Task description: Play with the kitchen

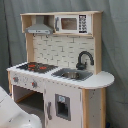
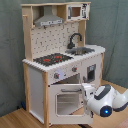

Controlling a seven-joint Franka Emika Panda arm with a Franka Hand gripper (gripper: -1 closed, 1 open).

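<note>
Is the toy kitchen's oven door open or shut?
Open: in the second exterior view the oven door swings outward from the kitchen, exposing the cavity.
</note>
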